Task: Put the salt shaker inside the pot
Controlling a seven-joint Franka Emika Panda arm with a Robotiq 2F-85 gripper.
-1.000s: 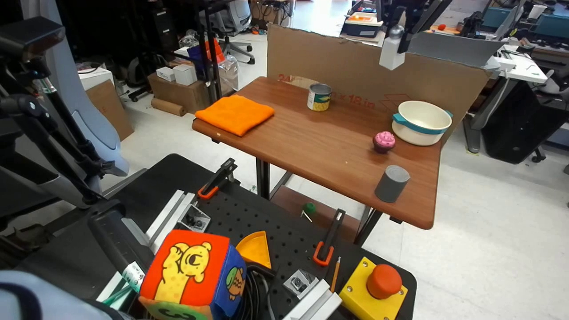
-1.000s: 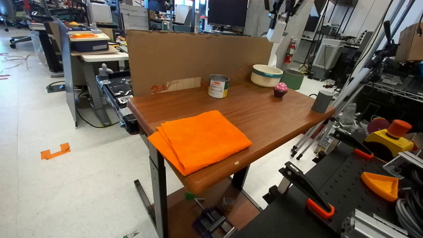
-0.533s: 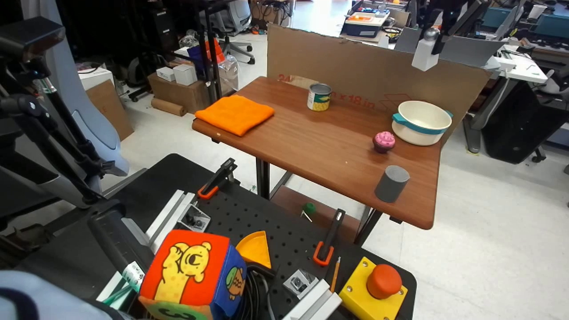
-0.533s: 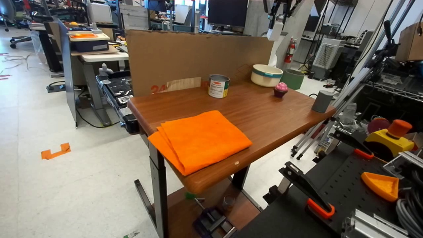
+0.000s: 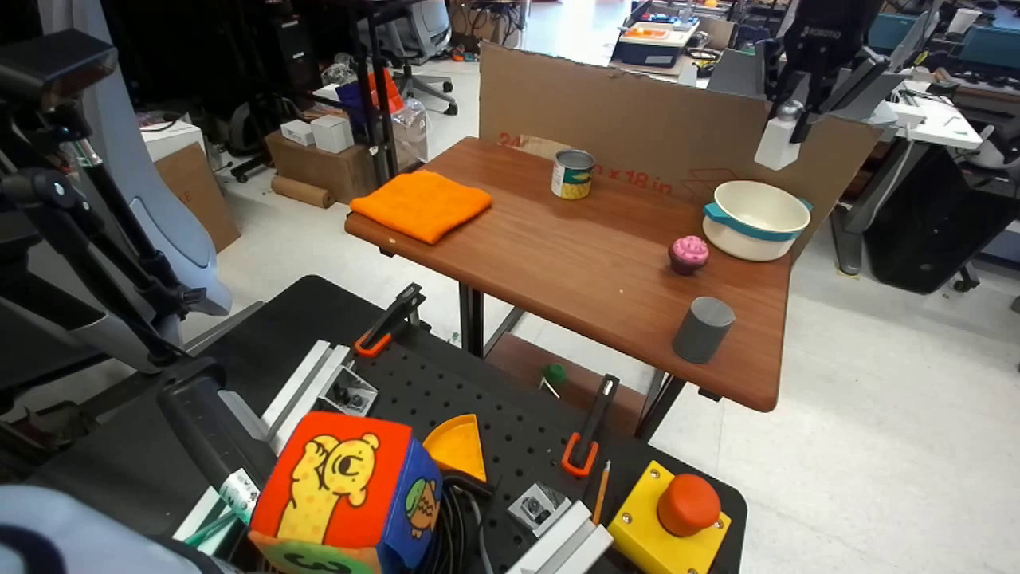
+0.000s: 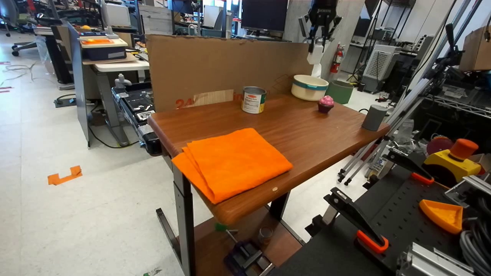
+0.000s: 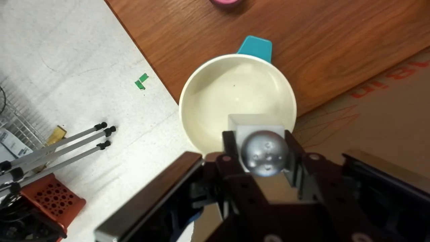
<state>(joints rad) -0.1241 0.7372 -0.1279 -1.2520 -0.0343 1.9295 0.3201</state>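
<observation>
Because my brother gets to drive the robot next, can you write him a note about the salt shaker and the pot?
Tool: shut on the salt shaker.
Shaker: held in the air, higher than the pot, seemingly above its opening.
Pot: standing on the wooden table, near the pink cupcake.
Done: shaker gripped and off the table.
Left: lower it inside, open the tool, back away. Probably check first that it will clear the pot's edge.
</observation>
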